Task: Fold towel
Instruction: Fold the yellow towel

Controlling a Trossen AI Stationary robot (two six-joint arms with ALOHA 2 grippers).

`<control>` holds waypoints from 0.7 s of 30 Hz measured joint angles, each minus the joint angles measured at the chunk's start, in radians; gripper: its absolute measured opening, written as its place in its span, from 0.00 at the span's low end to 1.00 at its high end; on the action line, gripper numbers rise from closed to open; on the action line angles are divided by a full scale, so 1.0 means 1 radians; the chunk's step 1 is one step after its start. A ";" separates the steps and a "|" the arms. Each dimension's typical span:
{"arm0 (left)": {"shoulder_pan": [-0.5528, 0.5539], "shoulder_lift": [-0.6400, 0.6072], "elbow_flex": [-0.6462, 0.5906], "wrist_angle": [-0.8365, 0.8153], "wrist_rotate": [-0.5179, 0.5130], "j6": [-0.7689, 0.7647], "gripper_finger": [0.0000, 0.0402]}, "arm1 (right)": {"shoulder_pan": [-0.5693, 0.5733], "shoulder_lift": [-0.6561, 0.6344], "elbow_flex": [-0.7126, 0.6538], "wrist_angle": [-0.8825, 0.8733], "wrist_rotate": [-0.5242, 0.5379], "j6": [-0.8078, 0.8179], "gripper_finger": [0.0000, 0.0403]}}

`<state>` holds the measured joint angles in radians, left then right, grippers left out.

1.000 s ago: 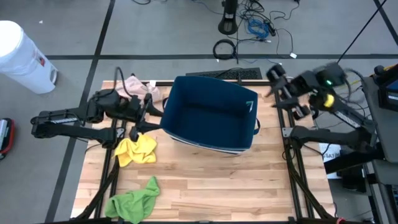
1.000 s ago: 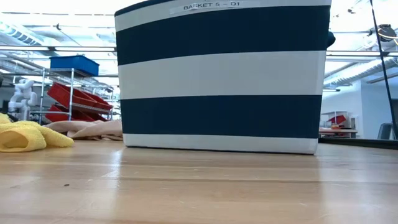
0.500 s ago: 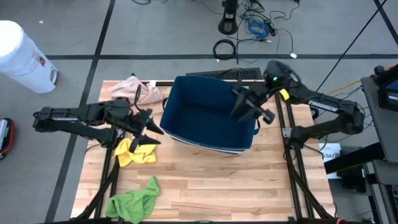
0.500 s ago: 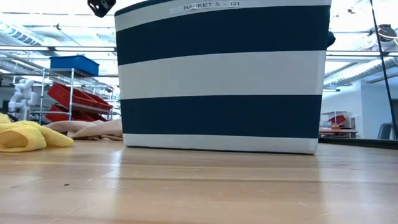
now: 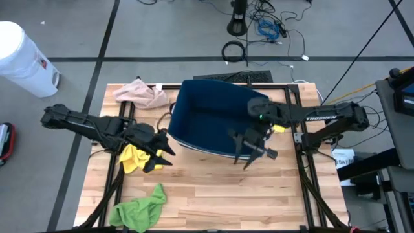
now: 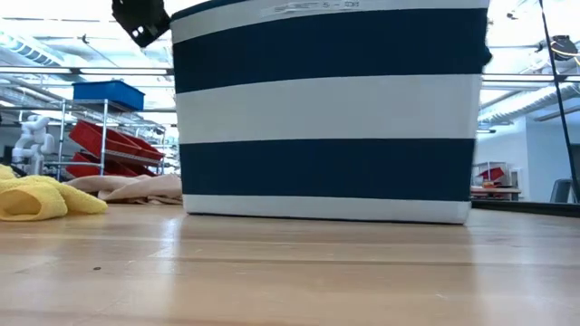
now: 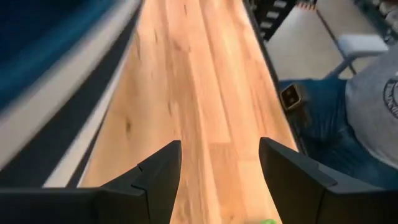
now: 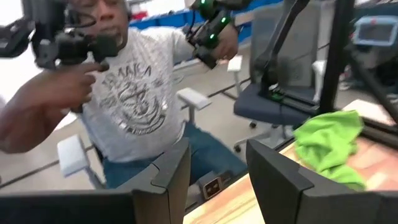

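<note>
Three towels lie on the wooden table: a yellow one [image 5: 138, 159] [image 6: 36, 199] crumpled at the left, a green one [image 5: 139, 207] [image 8: 329, 146] near the front left corner, and a beige one [image 5: 142, 94] [image 6: 136, 187] at the far left. My left gripper [image 5: 162, 154] [image 7: 217, 155] hangs open just right of the yellow towel, with bare wood between its fingers. Over the near rim of the navy striped basket [image 5: 213, 120], my right gripper [image 5: 249, 154] [image 8: 217, 155] is open and nearly level, and it holds nothing.
The tall striped basket [image 6: 326, 109] fills the table's middle and far part. Bare wood [image 5: 220, 194] lies in front of it. A person [image 8: 137, 106] sits beyond the near edge. Metal frame rails [image 5: 304, 181] run along both sides.
My right gripper has swung from the far right corner across the basket toward the near edge, sinking and turning as it went. My left gripper has come down and moved toward the near edge, from beside the basket's left wall to just past the yellow towel.
</note>
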<state>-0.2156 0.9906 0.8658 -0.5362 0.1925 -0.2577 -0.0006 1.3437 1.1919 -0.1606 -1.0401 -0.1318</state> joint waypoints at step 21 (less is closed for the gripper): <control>-0.053 0.124 -0.001 0.062 -0.077 0.016 0.55 | 0.249 0.174 -0.001 -0.244 0.247 -0.059 0.36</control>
<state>-0.2684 1.1141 0.8650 -0.4741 0.1155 -0.2412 0.2485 1.5179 1.1912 -0.4049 -0.7935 -0.1910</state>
